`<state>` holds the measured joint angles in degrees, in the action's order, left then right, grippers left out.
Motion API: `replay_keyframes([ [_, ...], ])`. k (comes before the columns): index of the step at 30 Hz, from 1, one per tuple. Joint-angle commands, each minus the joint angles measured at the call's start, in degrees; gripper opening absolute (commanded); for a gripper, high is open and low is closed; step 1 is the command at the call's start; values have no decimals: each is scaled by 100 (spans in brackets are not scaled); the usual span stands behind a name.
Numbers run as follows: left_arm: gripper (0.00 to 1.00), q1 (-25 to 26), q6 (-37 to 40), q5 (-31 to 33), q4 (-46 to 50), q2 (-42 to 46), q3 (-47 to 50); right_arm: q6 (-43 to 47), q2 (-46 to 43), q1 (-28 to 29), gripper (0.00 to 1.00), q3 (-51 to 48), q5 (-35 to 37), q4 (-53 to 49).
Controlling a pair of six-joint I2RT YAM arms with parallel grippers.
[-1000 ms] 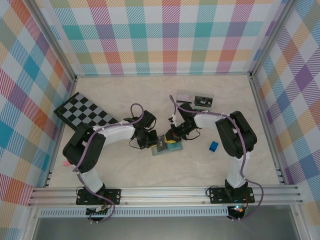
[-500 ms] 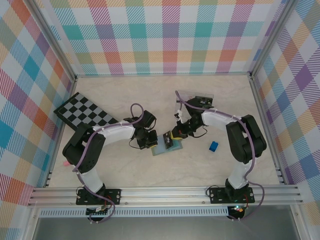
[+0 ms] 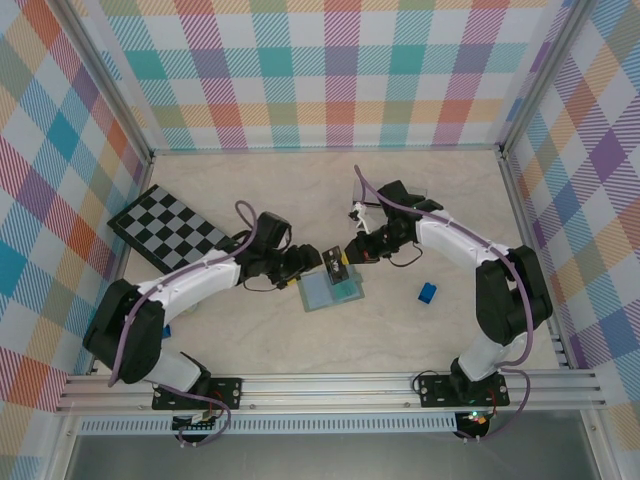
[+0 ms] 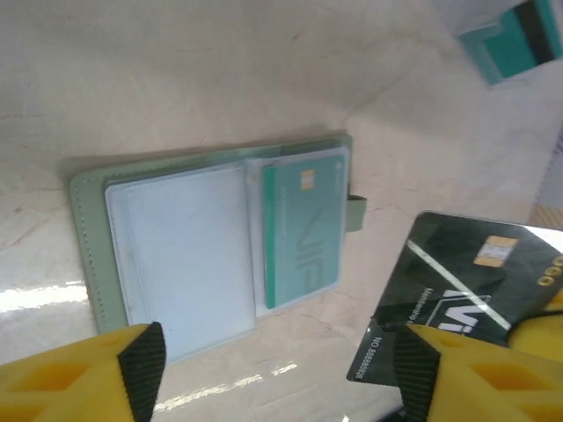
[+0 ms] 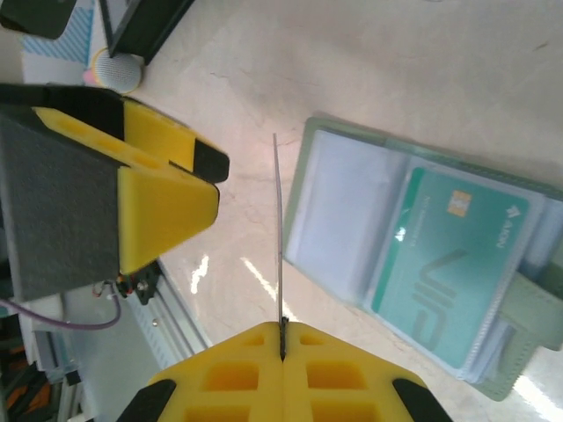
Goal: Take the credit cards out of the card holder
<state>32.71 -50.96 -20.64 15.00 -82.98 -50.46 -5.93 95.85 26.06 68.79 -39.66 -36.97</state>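
The sage-green card holder (image 4: 88,255) lies open on the table (image 3: 318,294), its pale inner sleeves facing up. A teal-green credit card (image 4: 303,229) sits in the sleeve on the snap-tab side (image 5: 449,264). My right gripper (image 5: 283,330) is shut on a dark credit card (image 4: 457,286), held clear of the holder beside it; this card is edge-on in the right wrist view (image 5: 279,229). In the top view the dark credit card (image 3: 336,265) hangs just above the holder's back edge. My left gripper (image 4: 277,378) is open over the table at the holder's back left corner, with nothing between its fingers (image 4: 141,365).
A checkerboard (image 3: 170,225) lies at the back left. A small blue block (image 3: 427,292) sits right of the holder. Another teal card with a black stripe (image 4: 515,35) lies farther off. The left gripper's yellow finger (image 5: 149,202) is close to the held card.
The right gripper has pulled the dark card out of the holder and lifted it back. The left arm has risen off the holder.
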Motion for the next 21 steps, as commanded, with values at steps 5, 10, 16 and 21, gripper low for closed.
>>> replay_keyframes([
  [5,88,-282,-643,-1175,-2278,229,783,-251,166,-190,0,100,-1171,239],
  [10,87,-301,-950,-1731,-3694,46,1078,-408,223,-326,0,38,-1864,494],
  [16,64,-300,-1120,-1913,-4571,45,1235,-569,264,-475,0,46,-2371,617],
  [21,31,-300,-1195,-1928,-4781,97,1217,-768,262,-535,0,21,-2538,824],
])
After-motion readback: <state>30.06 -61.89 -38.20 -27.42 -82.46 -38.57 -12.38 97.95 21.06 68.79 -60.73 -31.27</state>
